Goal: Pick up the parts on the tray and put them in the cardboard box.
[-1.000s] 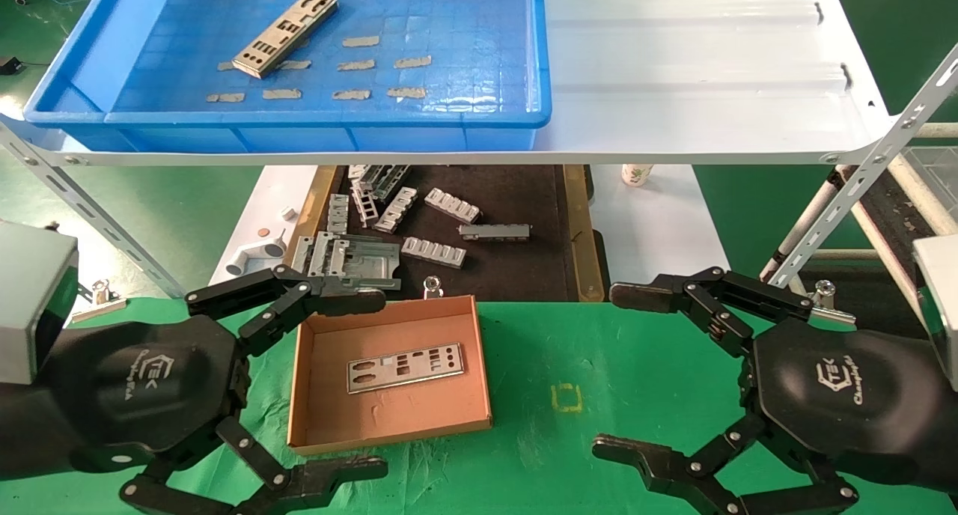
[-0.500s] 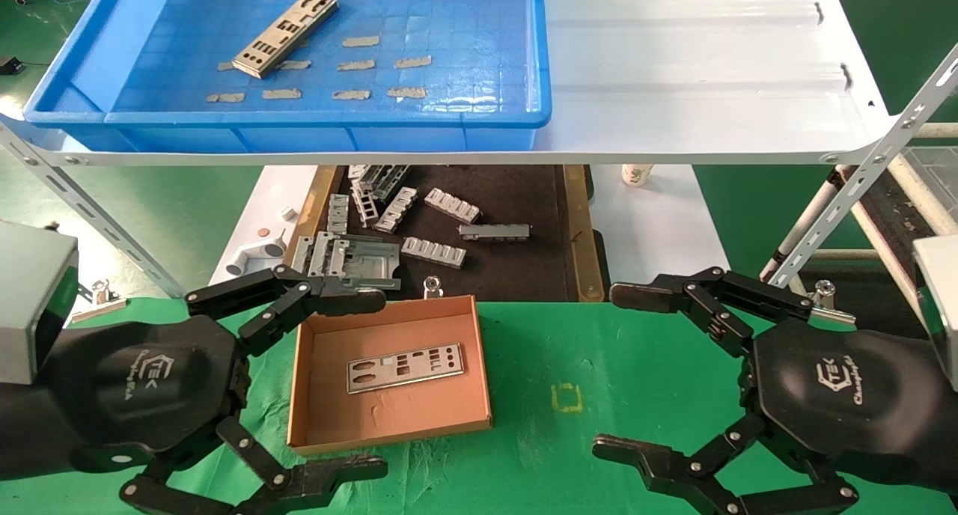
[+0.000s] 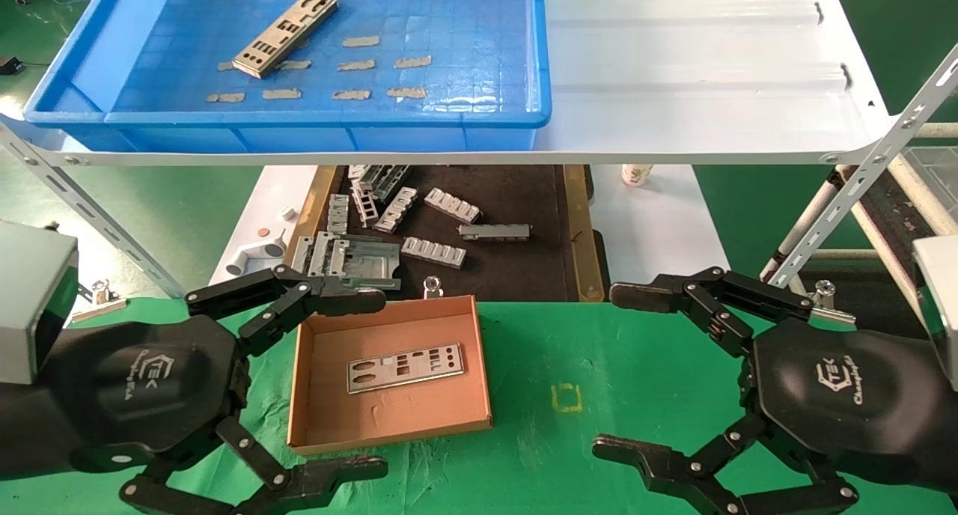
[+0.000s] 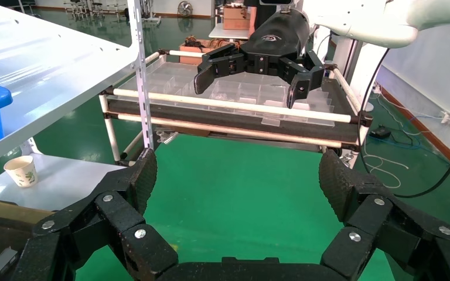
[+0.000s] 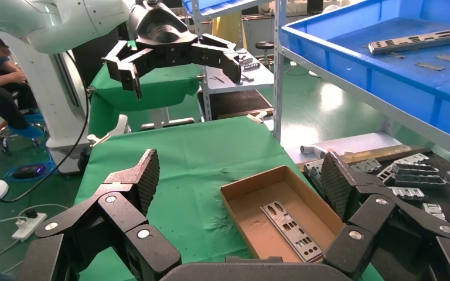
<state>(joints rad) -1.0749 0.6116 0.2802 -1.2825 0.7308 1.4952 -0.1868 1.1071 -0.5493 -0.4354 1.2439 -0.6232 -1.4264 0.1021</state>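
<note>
With both my left gripper (image 3: 329, 384) and right gripper (image 3: 636, 373) spread empty beside the cardboard box (image 3: 322, 433), which holds one plate (image 3: 405, 367), I judge the plate (image 3: 284, 33) left in the blue tray (image 3: 322, 135) light, stiff and slippery, best pinched across its narrow width.

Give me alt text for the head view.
One part lies in the box; another waits in the blue tray on the shelf above. Both pincers, left and right, hang open over the green mat.

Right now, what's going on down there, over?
Left gripper and right gripper open, empty, low over the green mat. One part in the cardboard box, one part left in the blue tray. Nothing blocking.
</note>
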